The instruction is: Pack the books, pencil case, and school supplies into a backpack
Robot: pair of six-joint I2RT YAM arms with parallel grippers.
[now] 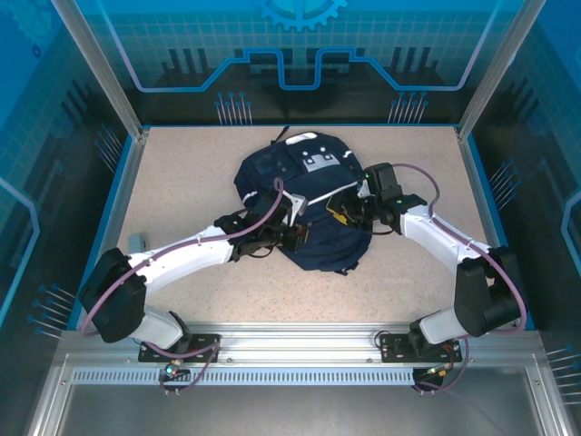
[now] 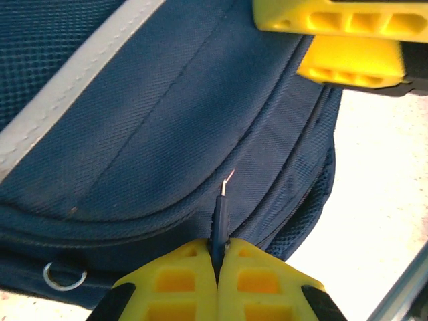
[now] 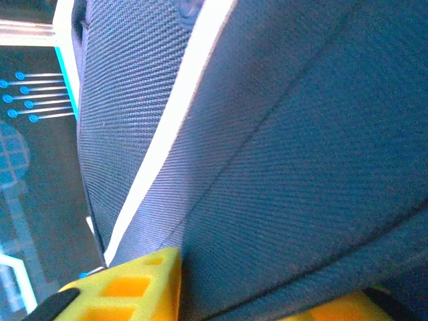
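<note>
The navy backpack with its white stripe lies flat mid-table. My left gripper is at its near left side, shut on a dark zipper pull that sticks up from between the yellow fingertips. My right gripper is on the backpack's right side. Navy fabric fills the gap between its jaws, which pinch it. Its yellow fingers also show at the top of the left wrist view. A small pale grey-teal pencil case lies at the table's left edge. The books are out of view.
Blue-edged walls and aluminium posts enclose the speckled table. A small metal ring hangs at the backpack's lower edge. Bare tabletop lies to the left, right and in front of the backpack.
</note>
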